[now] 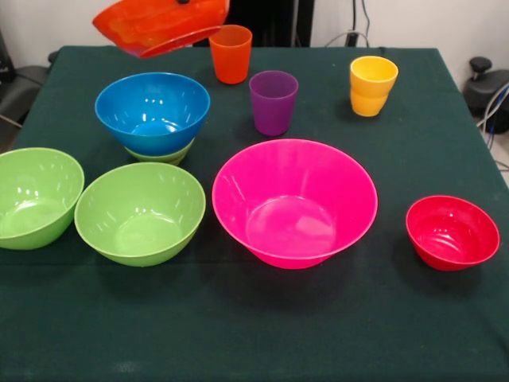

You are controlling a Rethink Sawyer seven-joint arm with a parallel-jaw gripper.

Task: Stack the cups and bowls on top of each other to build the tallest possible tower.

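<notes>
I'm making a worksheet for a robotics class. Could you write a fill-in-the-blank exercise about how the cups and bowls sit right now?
1. The glossy blue plastic bowl sits nested in a lime green plastic bowl of which only the ____ shows.
2. The tilted orange plastic bowl hangs ____ the dark green tablecloth.
3. The yellow plastic tumblers number ____, stacked.

Missing words: rim; above; two

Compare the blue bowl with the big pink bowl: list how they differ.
The pink bowl is clearly wider than the blue bowl. The blue bowl sits nested in a lime green bowl, while the pink bowl rests directly on the green tablecloth. The blue bowl stands farther back and to the picture's left of the pink bowl. Both are upright, empty, glossy and round.
</notes>
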